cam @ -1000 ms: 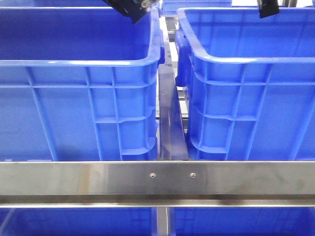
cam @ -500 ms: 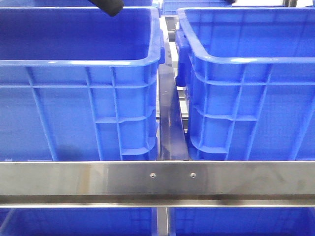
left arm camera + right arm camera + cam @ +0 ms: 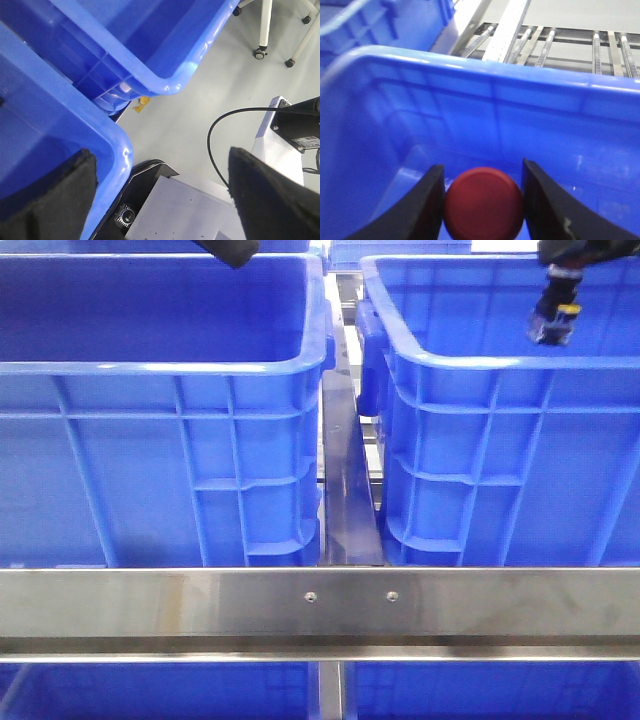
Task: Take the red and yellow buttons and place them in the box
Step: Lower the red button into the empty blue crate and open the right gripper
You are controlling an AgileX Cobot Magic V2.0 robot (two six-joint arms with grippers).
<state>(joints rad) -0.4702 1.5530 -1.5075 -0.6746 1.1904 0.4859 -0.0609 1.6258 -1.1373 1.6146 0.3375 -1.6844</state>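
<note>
My right gripper is shut on the dark red button, which sits between its two black fingers. It hangs inside the right blue box, facing an inner wall. In the front view the right gripper hangs over the right box at the far right, just above the rim. My left gripper is open and empty, its fingers wide apart above the rim corner of a blue box. In the front view only its dark tip shows, above the left box. The yellow button is not in view.
A steel rail crosses in front of both boxes, and a dark divider runs between them. The left wrist view shows grey floor, a black cable, a second blue box and a chair's legs. Roller tracks lie beyond the right box.
The right gripper left the top edge of the front view, then came down into view over the right box. The left gripper's tip shifted left along the top edge.
</note>
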